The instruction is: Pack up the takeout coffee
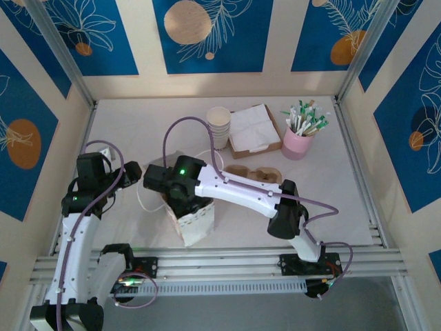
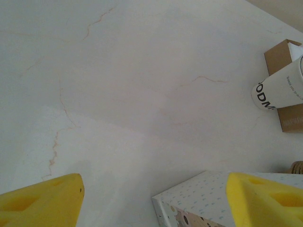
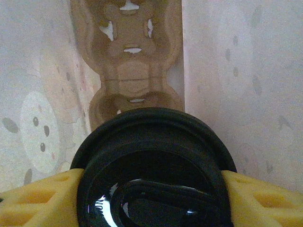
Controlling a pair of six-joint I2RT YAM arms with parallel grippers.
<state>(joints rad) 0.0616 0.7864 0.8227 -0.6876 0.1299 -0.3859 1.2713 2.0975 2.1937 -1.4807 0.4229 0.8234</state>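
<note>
item: takeout coffee packing, cup-loading step. right tool (image 3: 151, 201): its yellow fingers (image 3: 38, 198) sit pressed against opposite sides of the lidded coffee cup (image 3: 151, 156), pinching it just under the black lid; jaws part-spread to the cup's width, no gap visible on either side. location of cup: inside the mouth of the paper bag (image 1: 194, 224), held above a moulded cup carrier (image 3: 135, 75) that lies on the bag's floor, between the patterned bag walls; cup not yet seated, by judgement, since the carrier's wells show bare beyond the lid. bag stands upright on the tabletop (image 1: 138, 131) near the front edge, the right arm reaching across to it. left tool (image 2: 155, 187): fingers spread wide, holding nothing, touching nothing; it hovers over bare tabletop just beside the bag's corner. other stock, well apart at the back: stack of paper cups (image 1: 219, 124), napkin box (image 1: 255, 131), pink pot of stirrers (image 1: 300, 141); a second carrier (image 1: 248, 172) lies on the tabletop, partly under the right arm. step in hand, as judged: lowering the cup into the bag. next move calls for: a straight descent lined up with one well of the carrier, cup kept upright and clear of the bag walls, release only once the base is bedded. whether the bag needs steadying by the left tool cannot be told.
</note>
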